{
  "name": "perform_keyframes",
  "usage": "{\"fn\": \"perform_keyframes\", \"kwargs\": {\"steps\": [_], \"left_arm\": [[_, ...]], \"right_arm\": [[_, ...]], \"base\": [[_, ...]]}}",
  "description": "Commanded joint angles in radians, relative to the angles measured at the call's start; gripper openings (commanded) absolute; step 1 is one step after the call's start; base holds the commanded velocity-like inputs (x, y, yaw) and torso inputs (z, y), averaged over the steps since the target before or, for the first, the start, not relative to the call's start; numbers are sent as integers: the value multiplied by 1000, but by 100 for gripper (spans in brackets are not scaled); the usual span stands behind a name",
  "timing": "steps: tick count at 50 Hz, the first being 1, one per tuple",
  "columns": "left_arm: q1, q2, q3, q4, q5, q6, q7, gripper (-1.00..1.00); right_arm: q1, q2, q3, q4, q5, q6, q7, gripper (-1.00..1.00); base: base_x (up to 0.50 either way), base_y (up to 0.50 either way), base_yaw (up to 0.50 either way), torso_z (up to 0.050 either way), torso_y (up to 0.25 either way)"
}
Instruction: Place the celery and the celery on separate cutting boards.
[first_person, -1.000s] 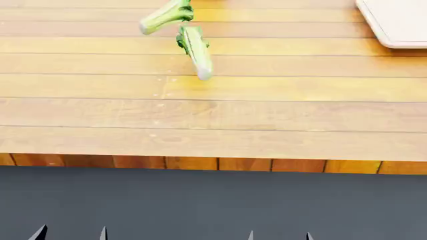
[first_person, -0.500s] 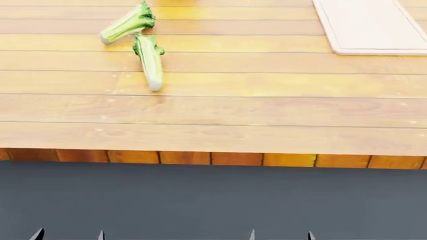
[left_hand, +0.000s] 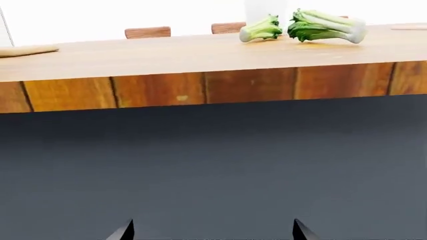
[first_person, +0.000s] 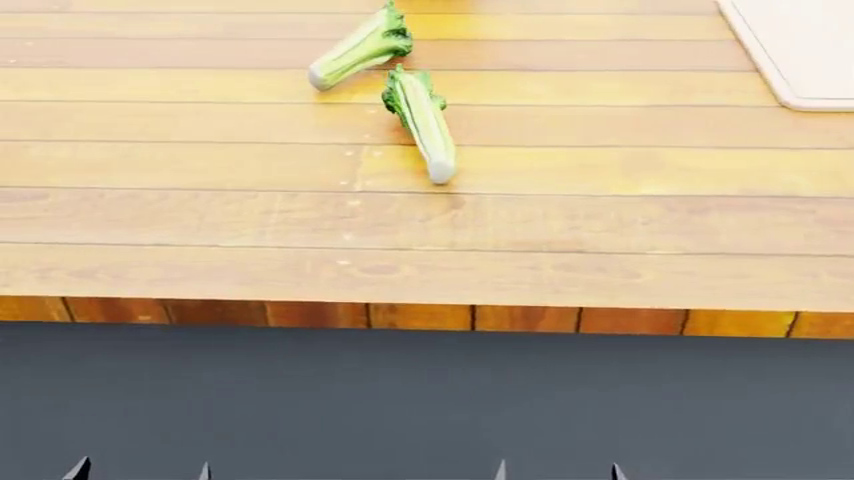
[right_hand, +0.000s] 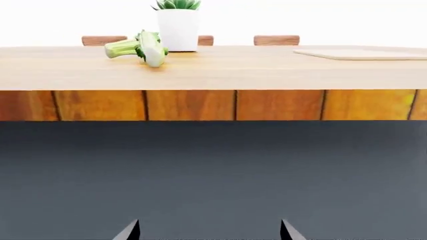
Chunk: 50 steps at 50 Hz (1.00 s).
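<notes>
Left gripper (left_hand: 212, 231) and right gripper (right_hand: 208, 230) hang below the table edge (first_person: 400, 317), fingers spread, empty. Near celery (first_person: 422, 122) and far celery (first_person: 360, 47) lie on the tabletop well beyond the fingertips; cutting board (first_person: 801, 50) sits beyond the right fingers.

head – steep down on tabletop (first_person: 400, 220) | wrists – low, level at its edge | shared – both celery bunches (first_person: 419, 120)

Two celery bunches (first_person: 424, 125) (first_person: 358, 48) leaf-to-leaf on plank tabletop (first_person: 400, 220), cutting board (first_person: 801, 50) far right
</notes>
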Motion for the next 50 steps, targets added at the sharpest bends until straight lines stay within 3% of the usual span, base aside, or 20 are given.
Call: {"fn": "perform_keyframes", "kwargs": {"steps": [1, 2, 4, 7, 8, 10, 14, 15, 18, 21, 26, 27, 30, 32, 35, 38, 40, 43, 50], "left_arm": [[-18, 0, 23, 1, 8, -33, -26, 100], [-12, 76, -66, 1, 92, -29, 61, 100], [-9, 62, -79, 141, 30, -146, 94, 100], [-38, -11, -81, 351, 70, -366, 110, 100], [-38, -13, -80, 355, 69, -370, 109, 100], [-74, -64, -89, 508, 33, -590, 172, 100], [-110, -92, -126, 659, 7, -743, 192, 100], [-172, -117, -169, 755, -17, -893, 211, 100], [-269, -151, -191, 875, -37, -1079, 228, 100], [-369, -168, -226, 922, -71, -1244, 259, 100], [-674, -262, -206, 948, -100, -1554, 292, 100], [-696, -296, -173, 944, -106, -1553, 291, 100], [-753, -341, -233, 861, -266, -1558, 217, 100], [-785, -411, -251, 836, -485, -1558, 68, 100], [-890, -535, -281, 737, -935, -1557, -234, 100], [-1014, -619, -183, 652, -1092, -1553, -317, 100], [-1045, -614, -171, 622, -1111, -1534, -326, 100], [-990, -633, -137, 594, -1056, -1464, -298, 100], [-1025, -663, -39, 505, -972, -1401, -244, 100]], "right_arm": [[2, 13, -12, 5, 14, -1, 15, 100], [-3, -74, 90, 2, -73, 9, -87, 100], [5, -48, 62, -68, -85, 85, -94, 100], [70, -8, 121, -298, -14, 345, -106, 100], [70, -7, 120, -302, -12, 350, -105, 100], [124, 56, 175, -505, 24, 552, -117, 100], [166, 109, 229, -655, 70, 719, -131, 100], [241, 150, 291, -752, 123, 869, -143, 100], [373, 187, 390, -850, 217, 1103, -165, 100], [465, 241, 391, -833, 231, 1179, -174, 100], [693, 318, 366, -770, 264, 1348, -186, 100], [734, 328, 365, -765, 275, 1387, -190, 100], [821, 372, 340, -750, 285, 1437, -199, 100], [865, 381, 339, -734, 297, 1468, -208, 100], [929, 366, 350, -705, 314, 1550, -205, 100], [940, 391, 341, -705, 376, 1588, -159, 100], [932, 418, 360, -702, 433, 1589, -109, 100], [925, 465, 363, -676, 573, 1588, 4, 100], [883, 505, 282, -681, 572, 1530, 10, 100]], "base": [[0, 0, 0, 0, 0], [0, 0, 0, 0, 0], [0, 0, 0, 0, 0], [0, 0, 0, 0, 0], [0, 0, 0, 0, 0], [0, 0, 0, 0, 0], [0, 0, 0, 0, 0], [0, 0, 0, 0, 0], [0, 0, 0, 0, 0], [0, 0, 0, 0, 0], [0, 0, 0, 0, 0], [0, 0, 0, 0, 0], [0, 0, 0, 0, 0], [0, 0, 0, 0, 0], [0, 0, 0, 0, 0], [0, 0, 0, 0, 0], [0, 0, 0, 0, 0], [0, 0, 0, 0, 0], [266, 0, 0, 0, 0]]}}
